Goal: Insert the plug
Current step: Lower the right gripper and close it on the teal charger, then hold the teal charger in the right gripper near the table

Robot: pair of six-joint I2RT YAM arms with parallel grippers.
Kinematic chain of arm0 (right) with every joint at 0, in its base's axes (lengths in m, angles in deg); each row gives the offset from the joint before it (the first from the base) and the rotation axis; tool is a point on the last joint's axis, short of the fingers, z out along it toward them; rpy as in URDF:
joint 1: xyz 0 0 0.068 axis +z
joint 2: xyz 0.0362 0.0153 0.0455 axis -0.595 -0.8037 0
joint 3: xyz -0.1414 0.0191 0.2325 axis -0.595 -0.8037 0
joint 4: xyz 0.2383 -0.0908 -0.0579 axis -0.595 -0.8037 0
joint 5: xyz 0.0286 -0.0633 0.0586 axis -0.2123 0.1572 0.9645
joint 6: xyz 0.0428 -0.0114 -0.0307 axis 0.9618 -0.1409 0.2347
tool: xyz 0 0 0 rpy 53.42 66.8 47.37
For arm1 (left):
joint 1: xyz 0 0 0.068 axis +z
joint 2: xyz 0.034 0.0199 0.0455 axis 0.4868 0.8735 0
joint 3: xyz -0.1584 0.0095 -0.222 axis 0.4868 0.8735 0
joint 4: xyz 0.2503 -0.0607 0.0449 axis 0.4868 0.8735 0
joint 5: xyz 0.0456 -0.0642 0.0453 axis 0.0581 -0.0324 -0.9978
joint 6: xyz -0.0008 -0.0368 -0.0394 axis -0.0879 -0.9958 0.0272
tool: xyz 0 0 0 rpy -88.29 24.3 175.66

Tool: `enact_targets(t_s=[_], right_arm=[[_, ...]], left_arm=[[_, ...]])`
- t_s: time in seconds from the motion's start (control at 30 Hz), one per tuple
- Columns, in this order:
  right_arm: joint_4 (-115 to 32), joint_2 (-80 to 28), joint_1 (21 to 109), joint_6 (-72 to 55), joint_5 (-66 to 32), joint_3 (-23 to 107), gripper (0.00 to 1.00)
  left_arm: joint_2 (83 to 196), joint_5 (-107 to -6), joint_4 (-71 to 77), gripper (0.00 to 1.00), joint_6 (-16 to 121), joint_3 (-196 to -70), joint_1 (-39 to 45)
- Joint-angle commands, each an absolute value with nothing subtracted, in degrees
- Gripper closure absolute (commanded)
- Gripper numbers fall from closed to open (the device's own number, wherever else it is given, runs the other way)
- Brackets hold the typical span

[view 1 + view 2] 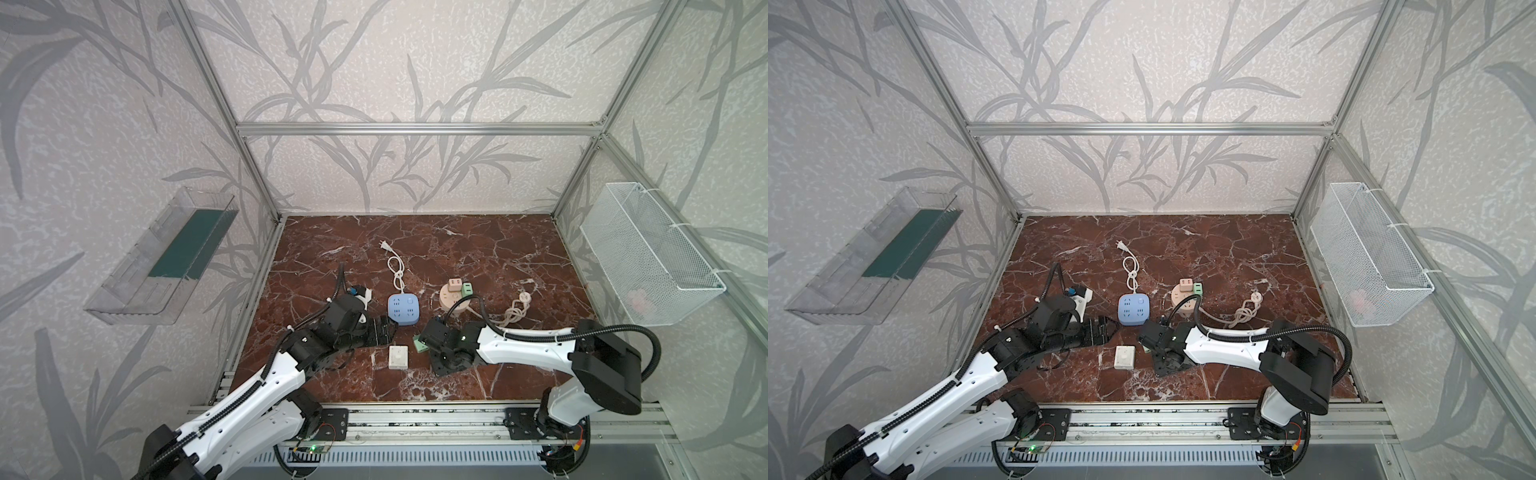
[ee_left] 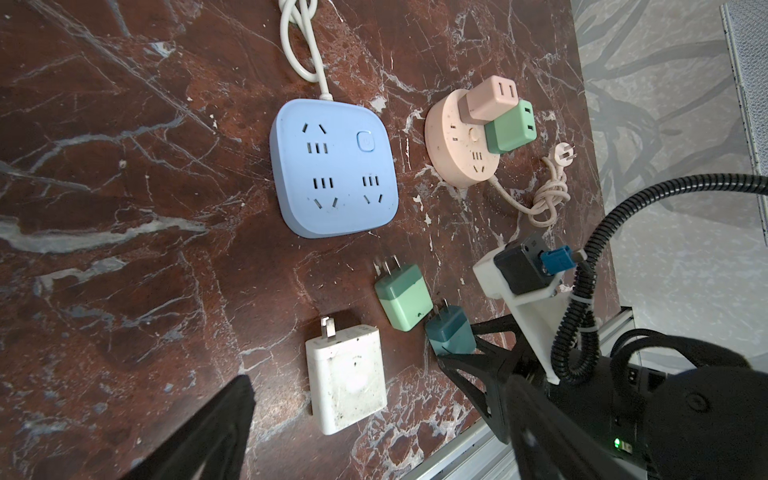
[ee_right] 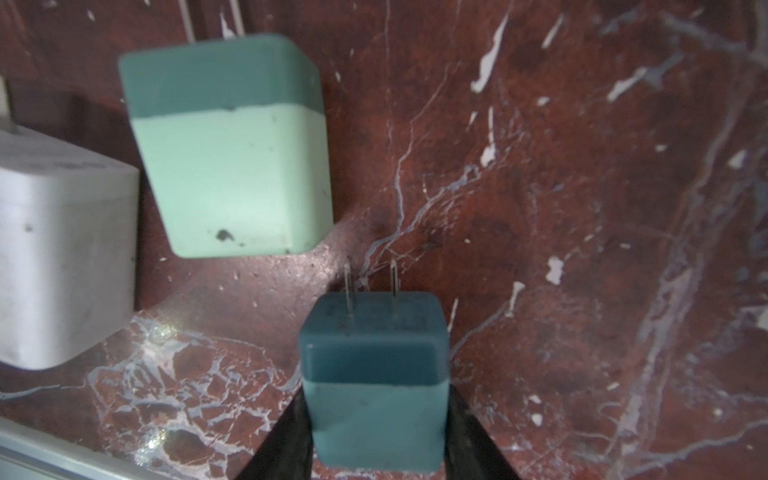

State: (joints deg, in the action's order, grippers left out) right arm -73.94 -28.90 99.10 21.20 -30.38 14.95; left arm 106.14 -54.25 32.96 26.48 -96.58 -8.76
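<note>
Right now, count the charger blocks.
5: white block and mint block lying loose; teal block in the right pincer; pink block and green block plugged into the round strip.

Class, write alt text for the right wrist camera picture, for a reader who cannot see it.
A dark teal plug, its two prongs pointing away from the camera, is clasped in the right gripper, with a red-brown marble table behind it. Nearby lie a two-tone green plug and, at the picture's edge, a white adapter.

Teal two-prong plug point(image 3: 376, 374) in right claw point(image 3: 376, 440)
</note>
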Motion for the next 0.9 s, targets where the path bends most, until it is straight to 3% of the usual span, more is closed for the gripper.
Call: enact_targets(t_s=[0.0, 0.17, 0.33, 0.4, 0.57, 0.87], right_arm=[[-75.55, -29.21, 99.45, 21.07, -31.64, 16.09, 0.59], [-76.54, -29.07, 99.42, 20.52, -32.33, 16.43, 0.63], [-76.73, -28.36, 99.45, 19.93, -33.24, 16.36, 0.83], [-77.04, -28.5, 99.45, 19.48, -33.56, 16.5, 0.85], [-77.78, -30.68, 99.45, 18.91, -33.49, 16.96, 0.69], [-77.13, -31.6, 99.44, 18.94, -33.12, 16.8, 0.66]], left_arm=[[106.33, -54.02, 32.28, 0.08, 26.04, -96.04, -8.96], [106.83, -53.65, 31.86, 0.09, 26.11, -96.23, -8.93], [107.24, -53.32, 31.69, 0.09, 26.36, -96.67, -8.95], [107.81, -53.07, 31.46, 0.09, 26.44, -96.76, -8.92], [108.29, -52.38, 30.71, 0.09, 26.12, -96.32, -8.93], [108.81, -52.21, 30.32, 0.09, 26.11, -96.32, -8.93]])
